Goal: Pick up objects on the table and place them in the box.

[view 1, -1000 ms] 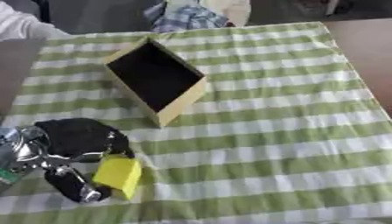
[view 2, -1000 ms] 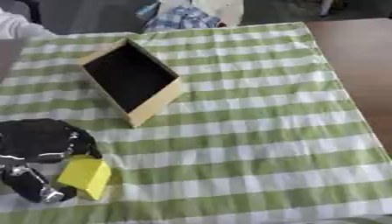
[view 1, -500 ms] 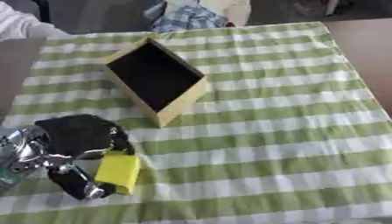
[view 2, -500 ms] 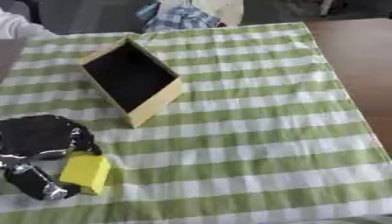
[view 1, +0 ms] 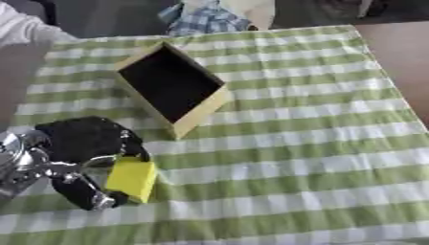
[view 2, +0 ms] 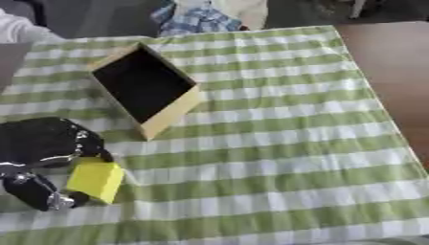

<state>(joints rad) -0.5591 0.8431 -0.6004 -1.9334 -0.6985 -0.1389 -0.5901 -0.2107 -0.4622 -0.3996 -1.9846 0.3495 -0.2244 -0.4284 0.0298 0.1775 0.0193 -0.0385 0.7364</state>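
A yellow block [view 1: 131, 178] sits in my left hand [view 1: 82, 143] at the lower left of the green-and-white checked cloth, pinched between curled fingers above and the thumb [view 1: 84, 194] below. The hand is black with a silver wrist and hovers just over the cloth. The tan box [view 1: 171, 86] with a dark inside lies open up and to the right of the hand, its near corner about a hand's width from the block. My right hand shows in neither view.
The checked cloth [view 1: 301, 143] covers the table, with brown bare table [view 2: 394, 62] at the right edge. A bundle of blue plaid fabric [view 1: 209, 19] lies beyond the far edge. A white sleeve [view 1: 21, 28] shows at the upper left corner.
My left hand has carried the yellow block slightly up and toward the box; the grip on it looks the same.
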